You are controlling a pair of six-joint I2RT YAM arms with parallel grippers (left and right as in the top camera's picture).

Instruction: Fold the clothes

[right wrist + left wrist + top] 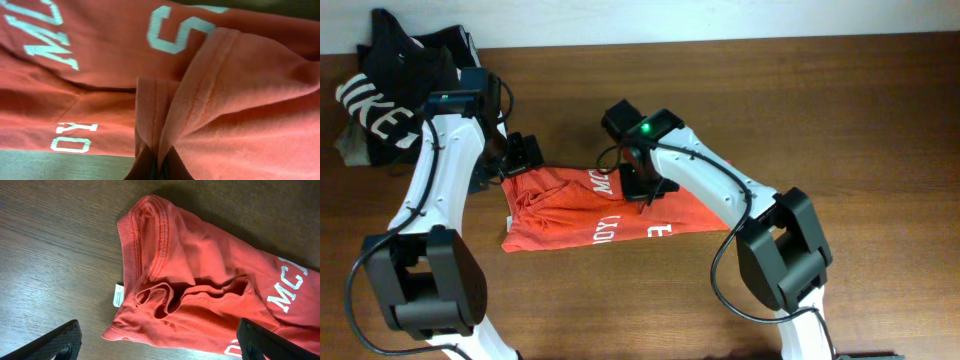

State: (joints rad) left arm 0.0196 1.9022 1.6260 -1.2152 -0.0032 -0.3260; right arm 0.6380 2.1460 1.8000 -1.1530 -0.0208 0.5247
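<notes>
The red-orange T-shirt (585, 215) lies crumpled on the wooden table, its white lettering showing. My right gripper (642, 187) is over its upper middle. In the right wrist view that gripper (159, 167) is shut on a pinched fold of the red-orange cloth (200, 95), which rises from between the fingers. My left gripper (518, 157) hovers at the shirt's upper left corner. Seen from the left wrist, this gripper (157, 342) stands wide open above the ribbed collar (132, 255) and a small white neck label (117, 295), with nothing between the fingers.
A black shirt with large white letters (390, 95) lies heaped at the table's far left corner, over a grey-olive garment (350, 150). Bare wooden table (860, 120) stretches to the right and front of the T-shirt.
</notes>
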